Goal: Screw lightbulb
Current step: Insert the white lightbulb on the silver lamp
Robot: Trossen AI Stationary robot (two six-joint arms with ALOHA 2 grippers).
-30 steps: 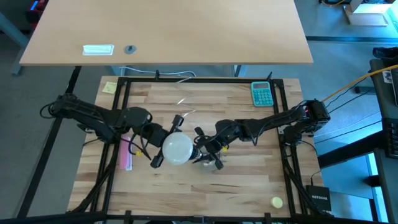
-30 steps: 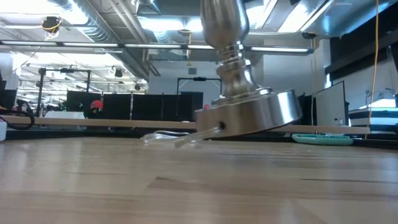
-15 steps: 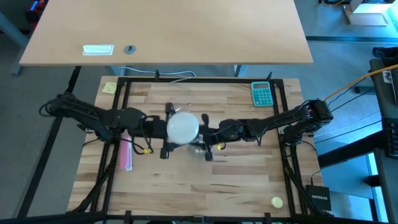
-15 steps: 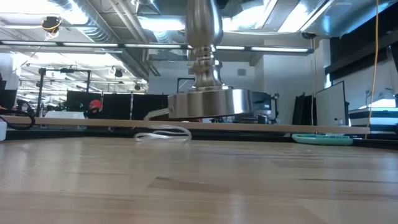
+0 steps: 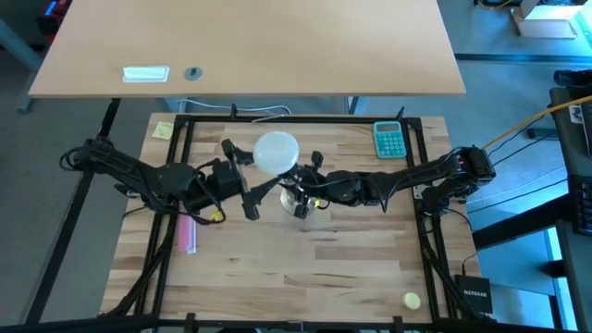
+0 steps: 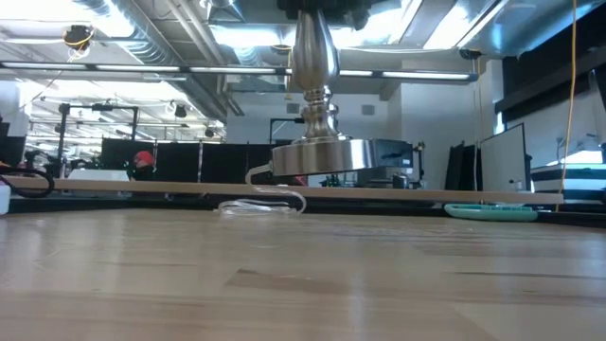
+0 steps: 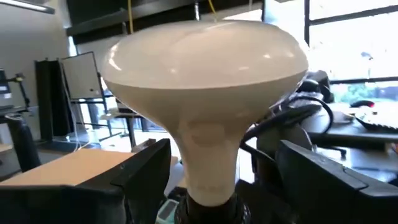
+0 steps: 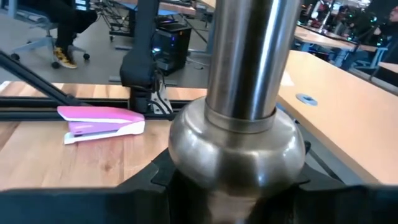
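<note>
The white lightbulb [image 5: 276,151] stands with its neck [image 7: 205,168] in the dark top of a silvery socket stand [image 6: 320,152]. My right gripper [image 5: 298,188] is shut on the stand's stem, and the round base [image 6: 322,156] hangs above the table. The stand's clear cord [image 6: 265,204] trails onto the wood. My left gripper [image 5: 239,179] is open just left of the bulb. In the left wrist view its fingers [image 7: 140,171] stand on either side of the neck, with a gap on both sides. My right gripper pinches the stand's stem just under its rounded bulge [image 8: 236,155], between the two fingers [image 8: 155,180]. It comes in roughly level from the table's right, and the fingers lie across the stem. The stand is upright and lifted clear of the table, carrying the bulb on top.
A pink stapler [image 5: 190,231] lies near the left rail and a teal calculator [image 5: 389,139] at the far right. A yellow note [image 5: 164,129] sits at the far left corner and a small yellow object [image 5: 411,299] near the front right. A light desk [image 5: 250,46] stands beyond the far edge.
My right gripper has carried the stand and bulb toward the table's far edge and set it upright from a tilt. My left gripper's fingers, earlier at the bulb's globe, now sit lower beside its neck, and the arm has moved toward the table's far edge.
</note>
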